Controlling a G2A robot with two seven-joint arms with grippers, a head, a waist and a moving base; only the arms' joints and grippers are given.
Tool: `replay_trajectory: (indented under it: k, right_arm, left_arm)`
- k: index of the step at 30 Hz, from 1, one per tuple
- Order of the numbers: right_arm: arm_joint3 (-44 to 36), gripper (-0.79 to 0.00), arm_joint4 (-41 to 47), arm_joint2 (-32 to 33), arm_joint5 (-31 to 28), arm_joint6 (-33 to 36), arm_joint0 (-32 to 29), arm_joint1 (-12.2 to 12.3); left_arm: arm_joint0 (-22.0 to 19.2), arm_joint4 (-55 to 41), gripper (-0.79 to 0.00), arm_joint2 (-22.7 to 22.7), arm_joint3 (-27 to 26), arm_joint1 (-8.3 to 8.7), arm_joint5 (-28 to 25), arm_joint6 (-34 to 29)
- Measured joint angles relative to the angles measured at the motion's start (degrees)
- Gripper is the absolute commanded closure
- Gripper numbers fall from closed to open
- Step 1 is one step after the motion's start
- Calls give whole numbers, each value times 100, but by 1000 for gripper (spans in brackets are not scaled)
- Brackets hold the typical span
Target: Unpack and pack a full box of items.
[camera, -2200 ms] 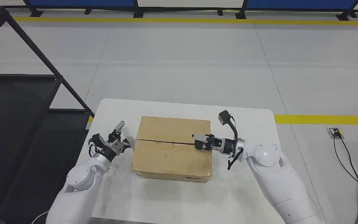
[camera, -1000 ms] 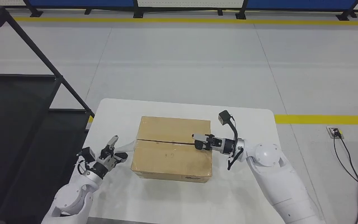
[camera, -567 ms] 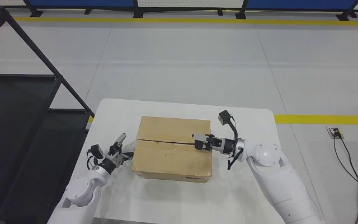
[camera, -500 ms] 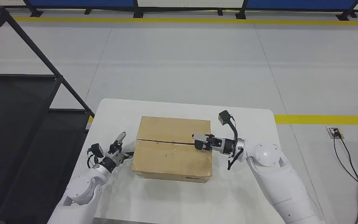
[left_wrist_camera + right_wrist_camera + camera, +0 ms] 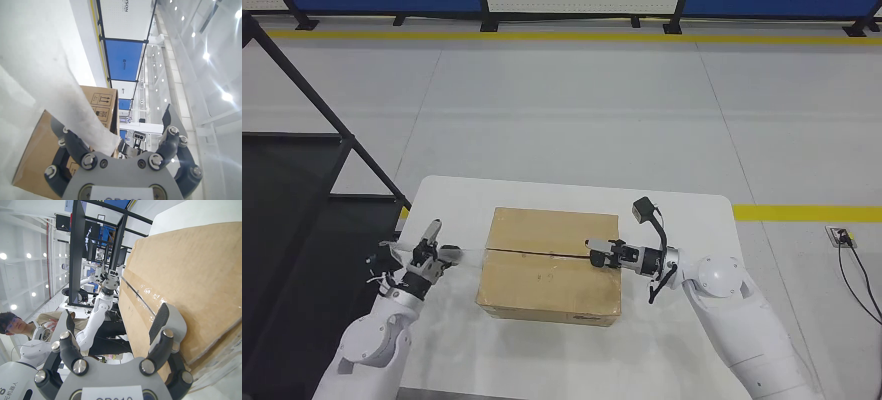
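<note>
Logged left gripper (image 5: 439, 241) farther out from box (image 5: 550, 268) than 0.5 s ago, fingers spread, tape strip (image 5: 75, 98) trailing off one (stuck, apparently). Logged right gripper (image 5: 594, 249) unmoved, released, resting on lid seam. Found box at tabletop (image 5: 682, 320) centre, flaps shut; reckon seal partly peeled.

The right gripper (image 5: 115, 311) is grey metal with silver screws (black ribbed pads (image 5: 157, 323)).

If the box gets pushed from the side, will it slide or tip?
Probably slide: the box is broad and sits flat on the table. Closed along its seam, it is likely full and fairly heavy.
</note>
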Motion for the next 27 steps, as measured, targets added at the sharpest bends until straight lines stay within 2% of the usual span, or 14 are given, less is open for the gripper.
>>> replay_trajectory:
  k: [7,10,27]
  right_arm:
    - [0,-785,0,0,0,0,0,0]
    - [0,-785,0,0,0,0,0,0]
    - [0,-785,0,0,0,0,0,0]
  left_arm:
    - [521,855,-785,-200,-1109,32,-224,469]
    - [630,1227,-785,-191,-1386,32,-237,632]
    - [594,2588,-785,399,-2020,-37,-152,1026]
